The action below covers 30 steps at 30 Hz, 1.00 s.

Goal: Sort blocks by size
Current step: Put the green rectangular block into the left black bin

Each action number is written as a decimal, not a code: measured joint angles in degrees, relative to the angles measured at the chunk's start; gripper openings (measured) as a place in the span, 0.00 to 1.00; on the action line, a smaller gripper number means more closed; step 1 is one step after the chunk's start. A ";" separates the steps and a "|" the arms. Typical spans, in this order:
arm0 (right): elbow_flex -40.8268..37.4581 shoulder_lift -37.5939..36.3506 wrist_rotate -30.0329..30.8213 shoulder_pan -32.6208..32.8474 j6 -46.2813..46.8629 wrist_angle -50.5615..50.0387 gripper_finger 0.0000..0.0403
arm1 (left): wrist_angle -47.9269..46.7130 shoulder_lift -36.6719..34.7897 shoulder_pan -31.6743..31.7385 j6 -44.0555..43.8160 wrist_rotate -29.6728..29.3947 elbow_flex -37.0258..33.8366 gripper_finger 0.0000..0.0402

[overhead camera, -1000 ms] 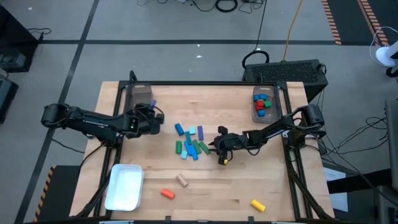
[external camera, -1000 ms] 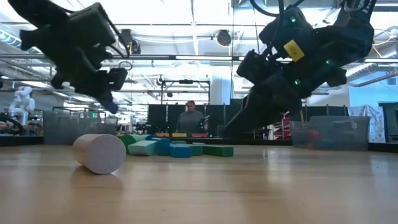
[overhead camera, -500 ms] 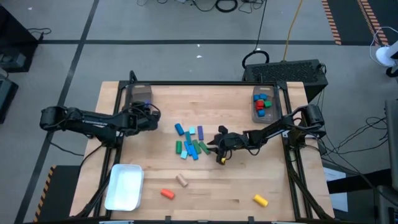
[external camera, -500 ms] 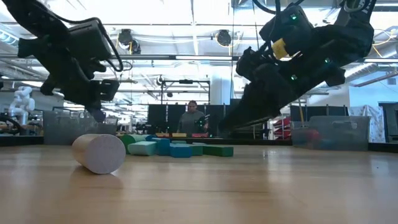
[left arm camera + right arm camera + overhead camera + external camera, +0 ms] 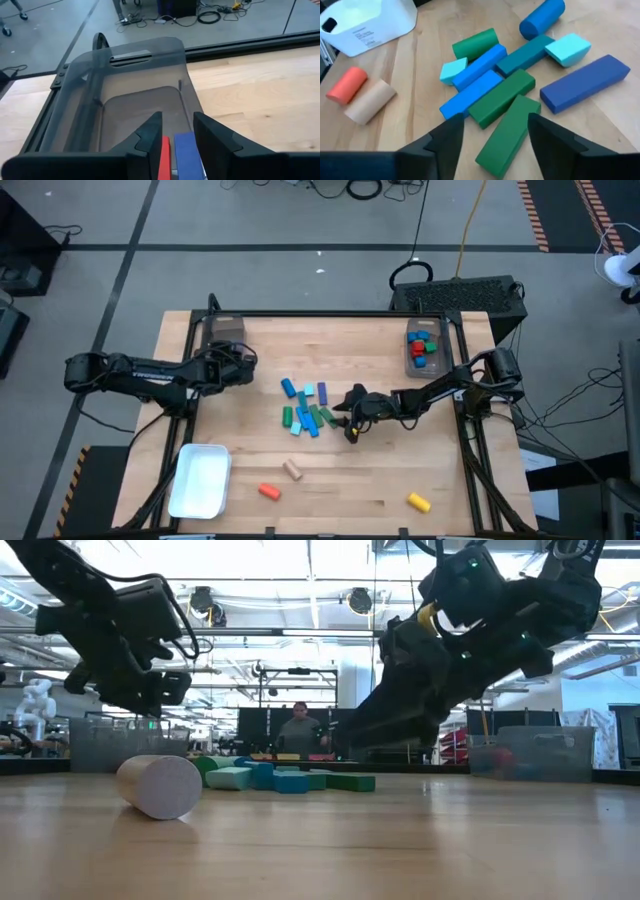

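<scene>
A pile of blue, green and light blue blocks lies flat on the table's middle; it also shows in the right wrist view. My right gripper hovers open and empty just right of the pile, over a green bar. My left gripper is partly open and empty above a red block and a blue block at the near end of a grey clear bin at the far left. The low view shows both arms above the table, the left one. My left gripper holds nothing; a red block and a blue block show side by side between its two fingers. The fingers point toward the table's far edge, at the bin. The blocks lie in the bin; their lower ends lie outside the frame.
A clear bin with red, blue and green blocks stands at the far right. A white tray sits near left. An orange cylinder, a tan cylinder and a yellow block lie near the front edge.
My left gripper has drawn back toward the table's left and far edge, toward the grey bin, having let go of its block. My right gripper has barely moved but has opened wider.
</scene>
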 joint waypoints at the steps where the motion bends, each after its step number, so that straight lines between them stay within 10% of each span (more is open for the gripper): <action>1: 0.00 0.00 0.00 0.00 -0.28 -0.25 0.54 | -0.02 0.00 0.18 0.02 0.02 0.00 0.29; 17: 3.57 5.61 6.89 3.29 1.17 -3.11 0.64 | 0.45 0.00 -0.21 17.43 9.22 10.02 0.29; 30: 17.28 12.57 20.23 7.06 2.29 -25.72 0.55 | 3.37 0.00 -1.70 27.72 9.18 14.95 0.29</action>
